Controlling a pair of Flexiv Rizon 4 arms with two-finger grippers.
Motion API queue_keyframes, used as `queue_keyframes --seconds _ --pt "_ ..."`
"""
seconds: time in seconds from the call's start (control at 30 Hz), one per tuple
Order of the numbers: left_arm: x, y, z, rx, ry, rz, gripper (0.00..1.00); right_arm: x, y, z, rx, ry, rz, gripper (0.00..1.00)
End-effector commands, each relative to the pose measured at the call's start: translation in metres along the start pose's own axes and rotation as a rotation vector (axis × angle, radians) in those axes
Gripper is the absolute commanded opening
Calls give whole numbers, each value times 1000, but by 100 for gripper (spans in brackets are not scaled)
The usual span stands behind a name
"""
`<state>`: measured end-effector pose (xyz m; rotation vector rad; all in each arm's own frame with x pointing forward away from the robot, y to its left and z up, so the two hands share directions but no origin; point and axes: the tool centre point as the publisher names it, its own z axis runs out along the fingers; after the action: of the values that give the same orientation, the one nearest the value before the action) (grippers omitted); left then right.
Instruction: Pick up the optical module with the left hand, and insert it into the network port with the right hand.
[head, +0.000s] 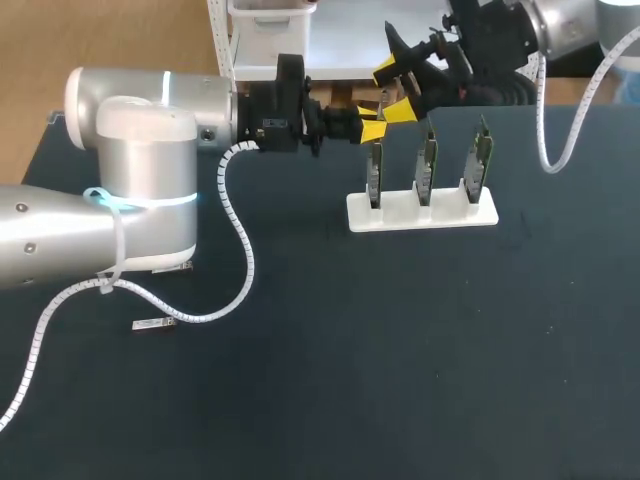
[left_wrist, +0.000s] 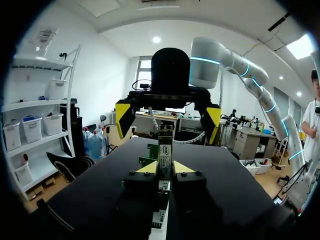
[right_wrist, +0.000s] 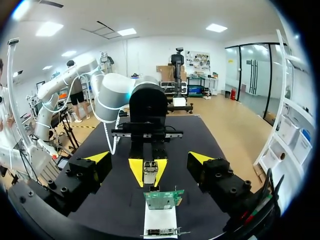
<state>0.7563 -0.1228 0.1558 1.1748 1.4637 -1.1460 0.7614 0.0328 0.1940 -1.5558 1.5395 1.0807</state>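
the optical module (left_wrist: 165, 149) is held off the surface, clamped between the left jaws, whose yellow tips (left_wrist: 148, 167) press it from both sides. the right jaws face it from 12 o'clock in the left wrist view, spread wide, their yellow tips (left_wrist: 123, 113) either side of the module and apart from it. in the head view, at 5 o'clock of the module, a white stand (head: 420, 212) on the dark surface (head: 400, 350) carries three green boards (head: 427, 160). a second small module (head: 153, 324) lies at 8 o'clock, under the left arm (head: 140, 140).
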Motion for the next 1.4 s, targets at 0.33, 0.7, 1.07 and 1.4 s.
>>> queue_keyframes --seconds 0.33,0.7,1.07,1.4 --pt "0 1 1 -1 0 0 0 5 1 0 13 7 16 0" --pt "0 1 1 -1 0 0 12 8 3 0 8 8 26 0" --pt "0 1 -1 -2 2 -2 100 9 4 0 7 2 32 0" --pt "12 10 -22 9 160 21 100 12 5 -2 12 -2 34 0"
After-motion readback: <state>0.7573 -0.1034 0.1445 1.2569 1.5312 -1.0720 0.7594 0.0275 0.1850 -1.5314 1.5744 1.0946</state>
